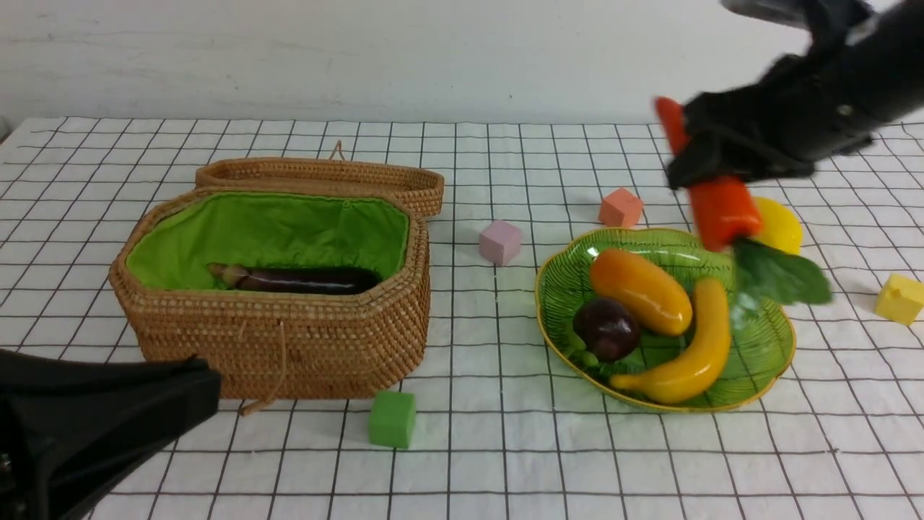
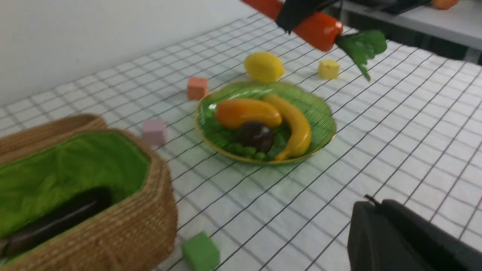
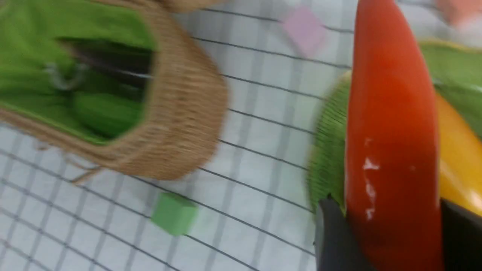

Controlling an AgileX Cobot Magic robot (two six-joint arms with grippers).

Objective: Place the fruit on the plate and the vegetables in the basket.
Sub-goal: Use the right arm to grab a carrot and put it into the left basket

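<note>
My right gripper (image 1: 711,170) is shut on the orange-red carrot (image 1: 715,195), held in the air above the far right side of the green glass plate (image 1: 765,339), with its dark green leaves (image 1: 779,278) hanging down. The carrot (image 3: 391,150) fills the right wrist view between both fingers. On the plate lie the mango (image 1: 639,289), the mangosteen (image 1: 605,328) and the banana (image 1: 693,354). The lemon (image 1: 779,225) rests on the cloth just behind the plate. The eggplant (image 1: 303,280) lies inside the woven basket (image 1: 281,339). My left gripper (image 2: 376,205) is shut and empty, high at the near left.
Small cubes lie on the gridded cloth: green (image 1: 392,419) in front of the basket, pink (image 1: 499,242) between basket and plate, salmon behind the plate, yellow (image 1: 899,297) at the far right. The basket's lid (image 1: 325,177) lies open behind it.
</note>
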